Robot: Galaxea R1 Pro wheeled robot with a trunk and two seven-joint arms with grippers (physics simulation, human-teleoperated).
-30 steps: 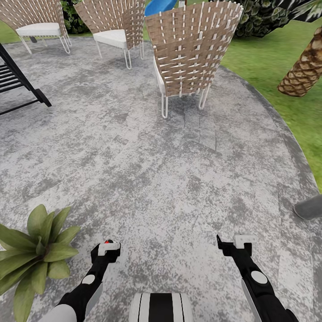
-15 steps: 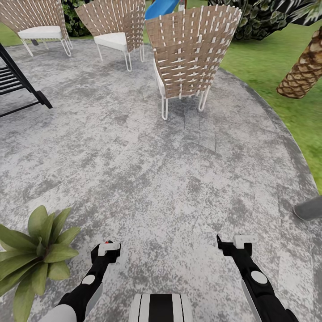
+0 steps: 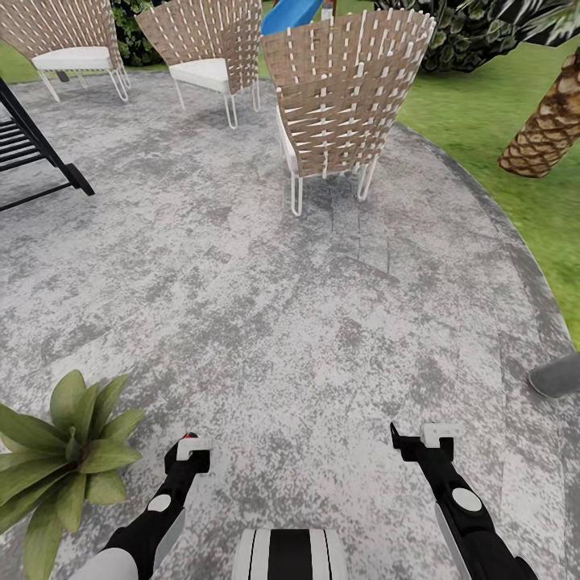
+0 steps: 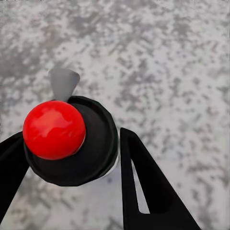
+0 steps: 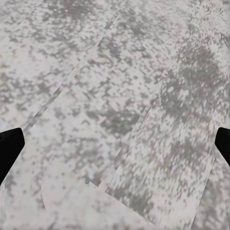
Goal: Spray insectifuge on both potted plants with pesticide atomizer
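Observation:
My left gripper (image 3: 190, 448) hangs low over the grey paved circle (image 3: 266, 306) of the garden, shut on the pesticide atomizer (image 3: 189, 437), whose red tip pokes up between the fingers. In the left wrist view the atomizer (image 4: 72, 143) is a dark round bottle with a red ball on top, clamped by the left gripper (image 4: 72, 136). One potted plant (image 3: 64, 463), a low rosette of broad green leaves, stands just left of that gripper; I see no whitish specks on its leaves. My right gripper (image 3: 425, 436) is open and holds nothing, with bare paving under it in the right wrist view (image 5: 116, 143).
Three woven chairs stand ahead: the nearest (image 3: 346, 89), a second (image 3: 209, 48) and a third (image 3: 68, 36) at the back left. A black slatted frame (image 3: 32, 153) is at the left. Lawn (image 3: 499, 121), a palm trunk (image 3: 548, 121) and a grey object (image 3: 556, 374) lie to the right.
The head view has tilted very slightly. My left gripper has closed in a little on the atomizer. The right arm has held still.

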